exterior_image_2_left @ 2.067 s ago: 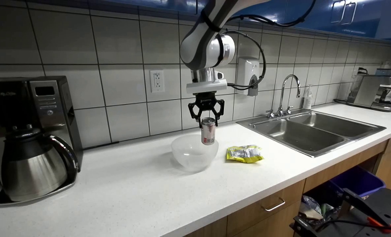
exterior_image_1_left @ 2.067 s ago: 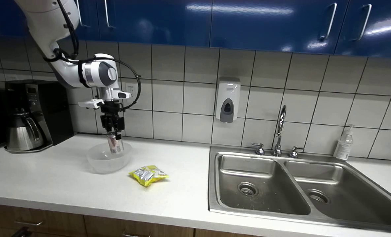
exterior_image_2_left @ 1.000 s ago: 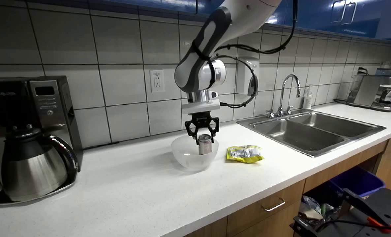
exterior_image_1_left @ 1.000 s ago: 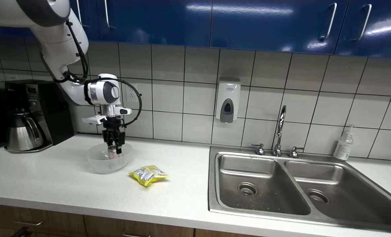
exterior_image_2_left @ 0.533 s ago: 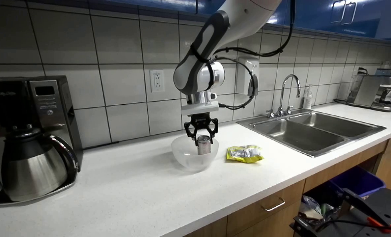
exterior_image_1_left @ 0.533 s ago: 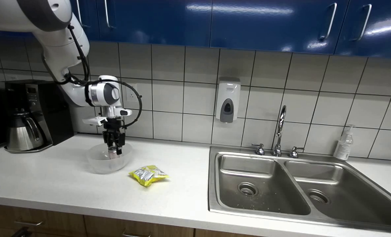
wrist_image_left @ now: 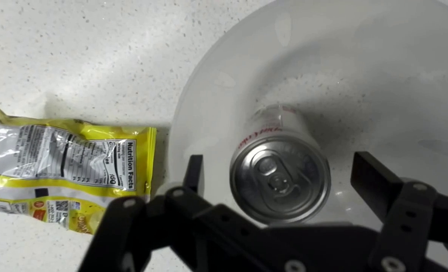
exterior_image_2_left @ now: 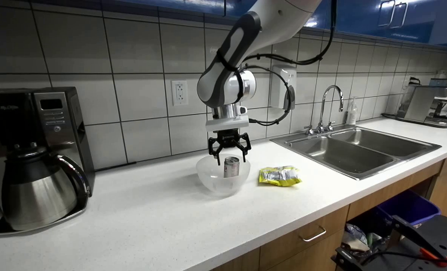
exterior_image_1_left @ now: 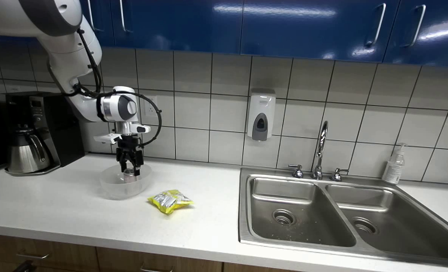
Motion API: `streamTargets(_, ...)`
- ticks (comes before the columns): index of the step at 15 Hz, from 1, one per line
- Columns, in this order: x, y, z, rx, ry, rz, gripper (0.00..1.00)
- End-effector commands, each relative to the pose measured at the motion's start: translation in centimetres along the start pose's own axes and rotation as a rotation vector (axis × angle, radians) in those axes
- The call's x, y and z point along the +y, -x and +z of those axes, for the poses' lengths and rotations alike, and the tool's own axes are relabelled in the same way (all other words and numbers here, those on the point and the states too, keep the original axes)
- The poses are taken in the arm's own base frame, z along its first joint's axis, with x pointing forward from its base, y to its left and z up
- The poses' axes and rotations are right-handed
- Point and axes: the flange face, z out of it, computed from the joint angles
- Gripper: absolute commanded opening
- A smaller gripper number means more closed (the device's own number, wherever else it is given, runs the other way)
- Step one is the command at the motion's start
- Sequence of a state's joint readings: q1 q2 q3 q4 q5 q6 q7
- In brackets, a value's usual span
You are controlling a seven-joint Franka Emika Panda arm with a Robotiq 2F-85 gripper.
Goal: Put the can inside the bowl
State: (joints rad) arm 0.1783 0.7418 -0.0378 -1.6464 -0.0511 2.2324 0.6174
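Note:
The can (exterior_image_2_left: 231,169), silvery with red lettering, stands roughly upright inside the translucent bowl (exterior_image_2_left: 214,184), as both exterior views show. Seen from above in the wrist view, the lid of the can (wrist_image_left: 280,200) lies between the spread fingers (wrist_image_left: 376,181), with a gap on either side. My gripper (exterior_image_2_left: 231,162) is just above the bowl, its fingertips around the top of the can without touching it. The bowl wall (exterior_image_1_left: 114,190) partly veils the can's lower part, and its base is hard to make out.
A yellow snack packet (exterior_image_2_left: 279,175) lies on the counter right beside the bowl. A coffee maker with a steel carafe (exterior_image_2_left: 38,192) stands at one side, and the double sink (exterior_image_1_left: 299,211) at the other. The tiled wall (exterior_image_1_left: 191,143) rises close behind the arm.
My gripper has come down with the can into the bowl. Within the last half second its fingers have spread apart and let go of the can, which stays in the bowl.

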Motion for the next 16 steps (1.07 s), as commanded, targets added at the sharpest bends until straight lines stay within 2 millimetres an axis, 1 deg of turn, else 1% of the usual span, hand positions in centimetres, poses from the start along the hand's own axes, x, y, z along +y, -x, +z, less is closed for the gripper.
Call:
streamTargets(1, 0.8, 2.0, -3.4, -0.021, -0.013, -0.011, 1.00)
streamTargets(2, 1.0, 2.6, -4.2, -0.018, -0.015, -0.011, 1.00)
streamTargets(4, 1.7, 4.3, -5.9, -0.010, -0.025, -0.017, 1.00)
streamTargets(6, 2.6, 6.3, -7.4, -0.008, -0.031, -0.020, 1.00)
streamTargets(8, 3.7, 8.7, -8.3, -0.006, -0.033, -0.019, 1.00)
streamTargets(12, 6.5, 13.5, -9.0, -0.025, -0.034, -0.009, 1.00)
streamTargets(16, 9.2, 18.3, -8.8, -0.047, -0.031, 0.001, 1.00)
